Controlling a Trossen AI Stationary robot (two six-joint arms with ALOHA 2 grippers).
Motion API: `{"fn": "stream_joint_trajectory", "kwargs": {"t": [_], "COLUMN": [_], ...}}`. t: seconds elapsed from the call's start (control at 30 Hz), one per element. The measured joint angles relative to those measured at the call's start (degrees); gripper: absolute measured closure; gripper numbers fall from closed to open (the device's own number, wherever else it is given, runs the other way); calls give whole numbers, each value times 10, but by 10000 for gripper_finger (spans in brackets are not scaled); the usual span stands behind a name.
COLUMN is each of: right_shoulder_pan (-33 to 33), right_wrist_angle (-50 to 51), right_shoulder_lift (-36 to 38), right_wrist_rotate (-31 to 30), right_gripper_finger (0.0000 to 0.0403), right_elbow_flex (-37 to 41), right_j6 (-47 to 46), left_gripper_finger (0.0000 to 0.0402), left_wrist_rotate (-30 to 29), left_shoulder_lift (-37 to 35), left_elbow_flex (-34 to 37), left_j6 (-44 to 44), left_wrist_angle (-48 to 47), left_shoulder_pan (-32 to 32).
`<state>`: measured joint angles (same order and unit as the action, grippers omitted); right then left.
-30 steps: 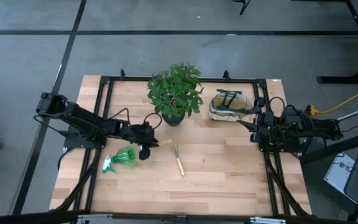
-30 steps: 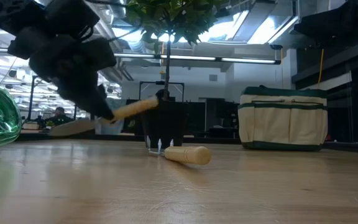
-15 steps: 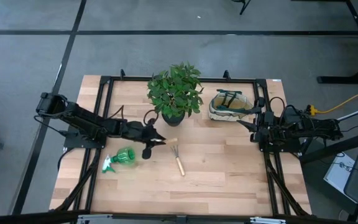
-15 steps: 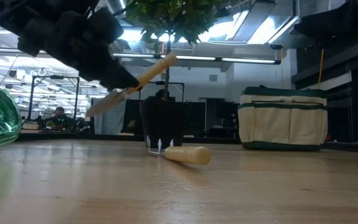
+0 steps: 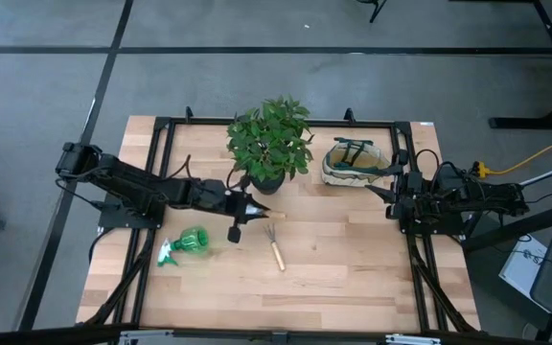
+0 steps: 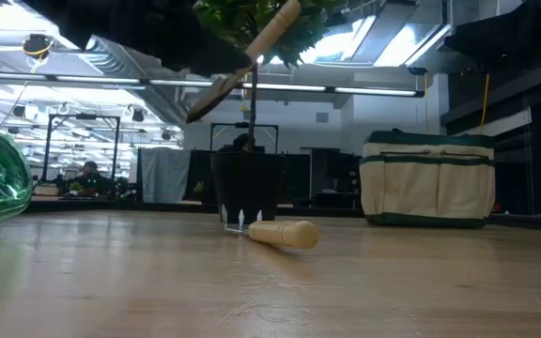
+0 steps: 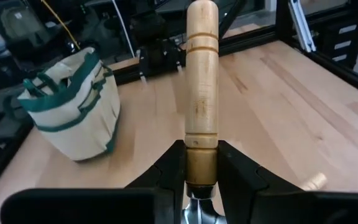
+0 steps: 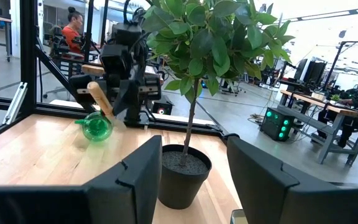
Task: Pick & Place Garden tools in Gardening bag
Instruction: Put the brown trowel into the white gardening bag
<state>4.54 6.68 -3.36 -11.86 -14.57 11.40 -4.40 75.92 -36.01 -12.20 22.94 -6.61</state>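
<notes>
My left gripper [image 5: 249, 208] is shut on the wooden-handled trowel [image 6: 252, 52], high above the table's middle, in front of the potted plant. The pronged hand rake [image 5: 274, 245] lies flat on the table to its near right. The green spray bottle [image 5: 188, 241] lies on its side at the near left. The cream and green gardening bag [image 5: 353, 163] stands at the far right. My right gripper [image 5: 388, 189] waits open and empty beside the bag. No pruning shears show. My left gripper pinches the trowel's wooden handle at its blade end [image 7: 201, 155] between its two fingers. The handle runs on forward past the fingertips. The trowel is lifted clear of the table and tilted, its handle end [image 6: 285, 11] high and its blade [image 6: 209, 94] lower.
The leafy potted plant [image 5: 269, 144] in a black pot stands at the table's far middle, between my left gripper and the bag. Black frame rails [image 5: 161, 134] run along the table's edges. Bare wood [image 5: 353, 259] lies at the near right.
My left gripper has gone up and toward the table's right edge with the trowel. The trowel has risen well above the table and tipped, its handle end now pointing steeply upward. The rake, bottle and bag have stayed where they were.
</notes>
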Motion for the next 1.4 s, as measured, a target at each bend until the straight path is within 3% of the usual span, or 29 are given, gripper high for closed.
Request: {"fn": "stream_joint_trajectory", "kwargs": {"t": [0.63,0.93,1.1,1.4], "right_shoulder_pan": [0,0,0,0], "right_wrist_angle": [9,9,9,9], "right_shoulder_lift": [0,0,0,0], "right_wrist_rotate": [0,0,0,0], "right_gripper_finger": [217,217,217,217], "right_elbow_flex": [0,0,0,0], "right_j6": [0,0,0,0], "left_gripper_finger": [336,336,336,336], "left_wrist_rotate": [-4,-104,-109,-151], "left_shoulder_lift": [138,143,154,278], "left_elbow_flex": [-129,-182,-207,-280], "left_j6": [-118,-210,-216,-192], "left_wrist_angle": [-1,-2,-2,1], "left_shoulder_pan": [4,-26,-42,-58]}}
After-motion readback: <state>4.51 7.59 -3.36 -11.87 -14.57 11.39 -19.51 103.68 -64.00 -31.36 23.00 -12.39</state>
